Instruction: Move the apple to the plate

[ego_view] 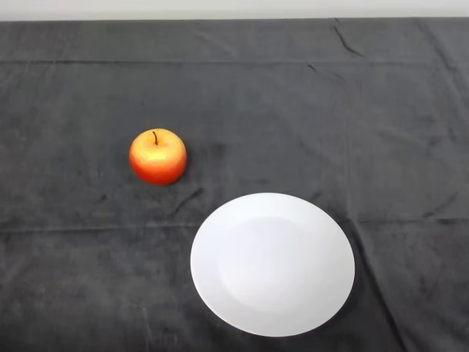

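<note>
Red-yellow apple [157,156] sits upright, up-left of the white plate [272,264].

Table [410,95] fills nearly the whole head view, covered by a dark grey cloth [73,279] with a soft, slightly napped surface. Cloth is creased: one long fold line runs left to right across the far part, another across the near part, and short wrinkles sit at the far right and right of centre. A thin pale strip [234,9] shows beyond the far edge; cannot tell whether it is wall or floor. Lighting even, shadows faint.
</note>
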